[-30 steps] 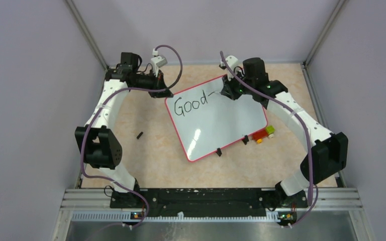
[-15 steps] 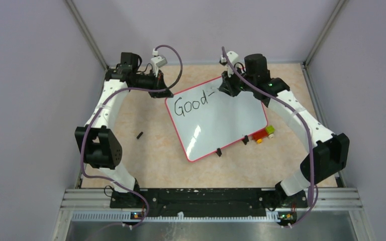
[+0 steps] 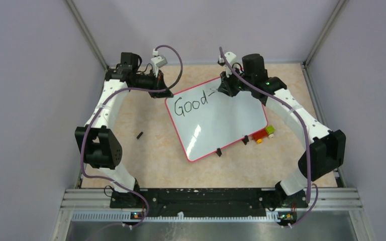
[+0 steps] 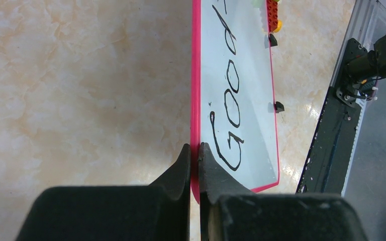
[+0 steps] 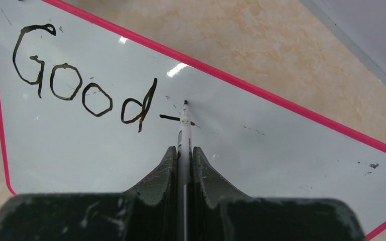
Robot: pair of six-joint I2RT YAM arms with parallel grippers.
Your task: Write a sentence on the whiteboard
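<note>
The right gripper [image 5: 183,153] pinches a marker [image 5: 184,123], its tip touching the whiteboard [image 5: 261,160] at 3 o'clock from the word [image 5: 75,88] "Good". The left gripper [image 4: 194,153] pinches the whiteboard at its 10 o'clock corner.

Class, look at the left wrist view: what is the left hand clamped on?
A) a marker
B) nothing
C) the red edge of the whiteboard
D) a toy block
C: the left hand pinches the whiteboard by its red edge; the marker is in the right hand.
</note>
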